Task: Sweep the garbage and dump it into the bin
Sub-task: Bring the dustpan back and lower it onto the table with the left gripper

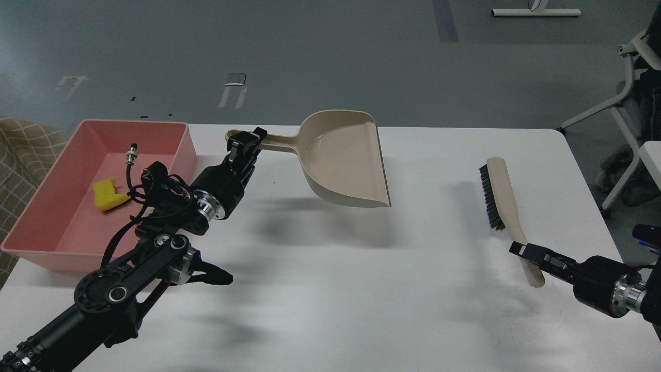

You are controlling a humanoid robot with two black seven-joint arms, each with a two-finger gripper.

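Note:
The salmon-pink bin [170,129] stands at the table's left. The yellow sponge chunk [107,194] lies inside it; the off-white stick is hidden behind my left arm. My left gripper [247,145] is shut on the handle of the beige dustpan [345,157], which hangs empty just above the table's middle, right of the bin. My right gripper [528,252] is shut on the handle of the beige brush [503,199], whose black bristles face left at the table's right.
The white table [361,289] has its far edge behind the dustpan and its right edge near the brush. A white chair frame [625,108] stands off the table at the right. A checked cloth [26,150] lies left of the bin.

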